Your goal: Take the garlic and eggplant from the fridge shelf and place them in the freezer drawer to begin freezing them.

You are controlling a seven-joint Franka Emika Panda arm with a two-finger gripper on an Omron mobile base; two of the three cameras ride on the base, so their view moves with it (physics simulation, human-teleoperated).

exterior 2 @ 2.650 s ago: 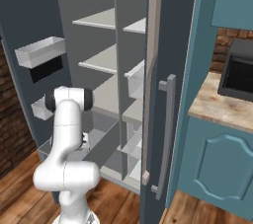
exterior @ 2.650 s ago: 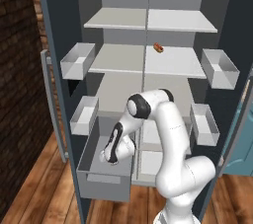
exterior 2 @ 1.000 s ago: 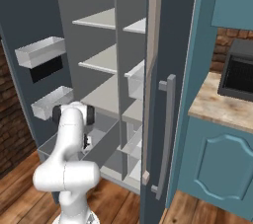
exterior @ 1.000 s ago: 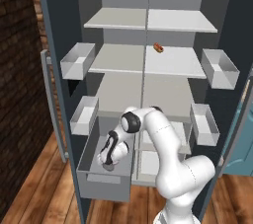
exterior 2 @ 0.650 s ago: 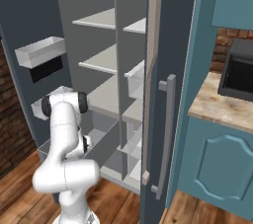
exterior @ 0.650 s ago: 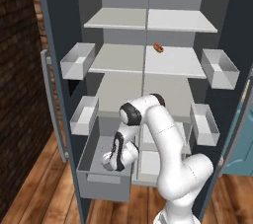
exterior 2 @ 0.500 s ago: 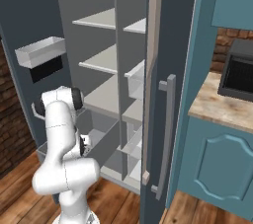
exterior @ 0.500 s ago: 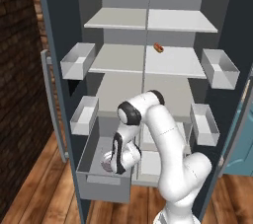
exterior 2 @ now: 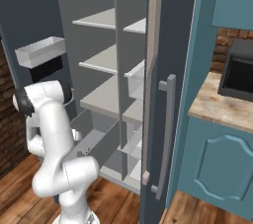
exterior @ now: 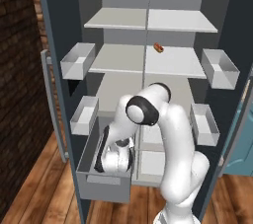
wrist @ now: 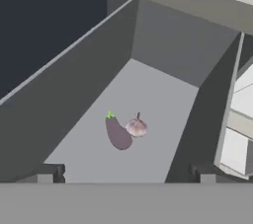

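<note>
I count one eggplant (wrist: 117,133) and one garlic (wrist: 136,128), lying side by side and touching on the floor of the freezer drawer (wrist: 69,87), about midway between its side walls and nearer the front than the far wall. The eggplant has a small green cap; the garlic's thin stem points up. There are four pale door bins, two on each door, and one small orange-red item (exterior: 158,47) on a fridge shelf (exterior: 175,63) near that shelf's back edge.

In the left base view my own forearm and hand hide the drawer's inside, so neither vegetable shows there. In the right base view the drawer is half masked by my arm.

My arm bends at the elbow above the drawer and reaches down into it, hand pointing at its floor. My gripper (wrist: 126,174) is spread wide and holds nothing; its fingertips (wrist: 47,172) sit above the vegetables, apart from both.
</note>
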